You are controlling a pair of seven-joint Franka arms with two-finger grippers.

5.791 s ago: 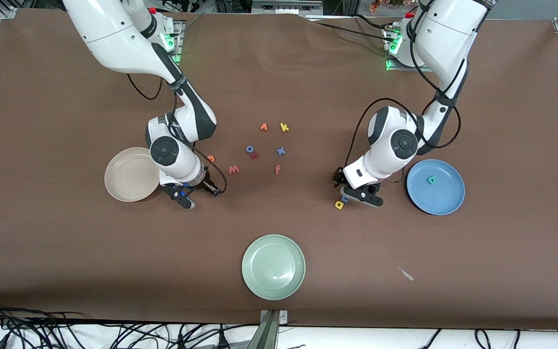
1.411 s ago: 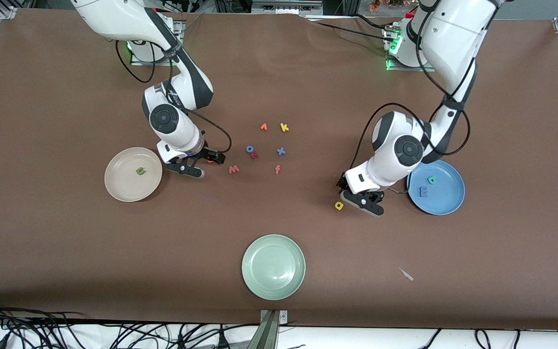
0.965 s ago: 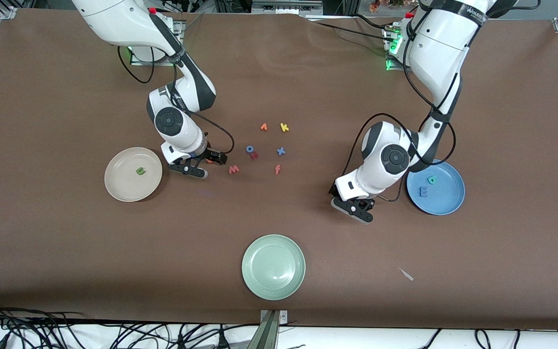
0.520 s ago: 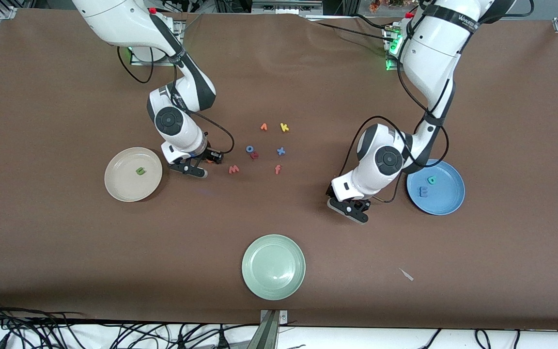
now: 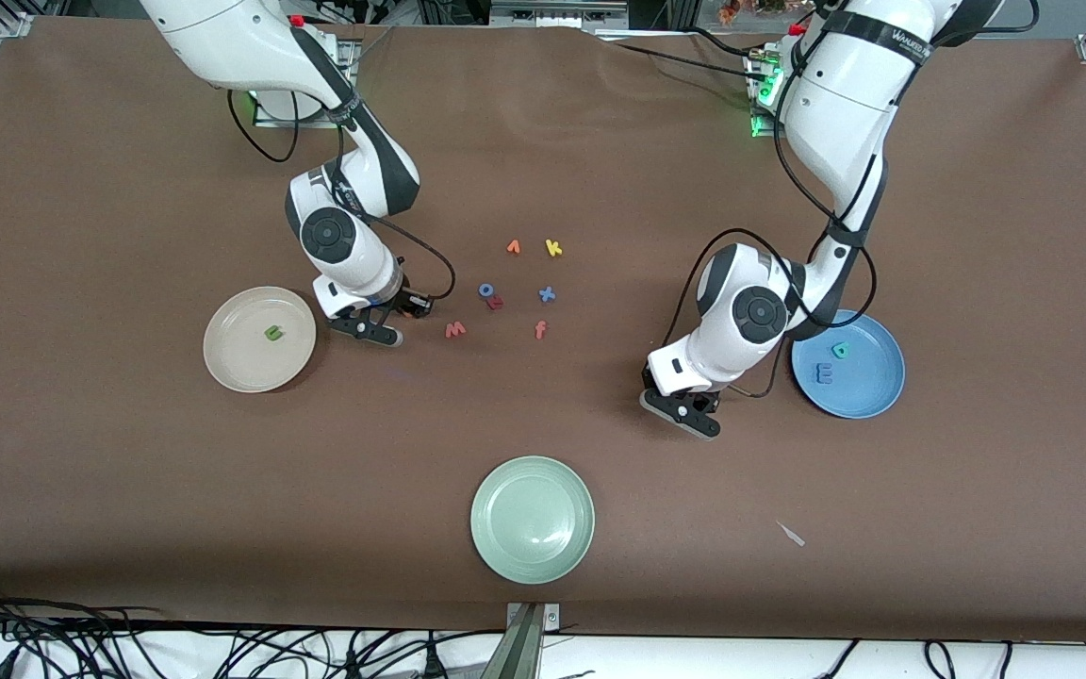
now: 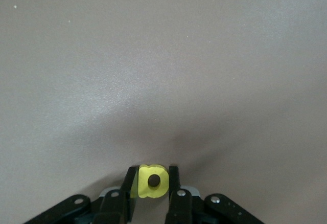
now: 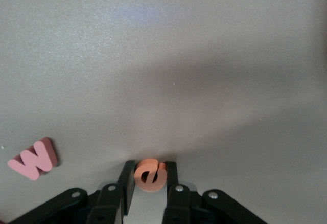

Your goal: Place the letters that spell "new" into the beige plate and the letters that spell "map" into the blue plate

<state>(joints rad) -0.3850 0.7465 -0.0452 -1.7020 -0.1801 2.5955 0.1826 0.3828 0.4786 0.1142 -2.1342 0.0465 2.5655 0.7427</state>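
Note:
My right gripper (image 7: 149, 172) is down at the table beside the beige plate (image 5: 232, 363), shut on the orange e (image 7: 150, 175). The pinkish-red w (image 5: 454, 329) (image 7: 33, 157) lies close by. A green n (image 5: 272, 332) rests in the beige plate. My left gripper (image 6: 152, 177) is low over the table beside the blue plate (image 5: 873, 391), shut on the yellow a (image 6: 152, 181). In the blue plate lie the blue m (image 5: 823, 373) and the teal p (image 5: 840, 350). The front view hides both held letters under the hands.
Loose letters lie mid-table: an orange v (image 5: 513, 247), a yellow k (image 5: 552, 247), a blue o (image 5: 485, 289) with a red letter (image 5: 495, 303) beside it, a blue x (image 5: 547, 293) and a red-orange f (image 5: 539, 329). A pale green plate (image 5: 532, 519) sits nearest the front camera.
Both grippers came down over their letters and shut, the right on the orange e, the left on the yellow a. Earlier the n and the m reached their plates.

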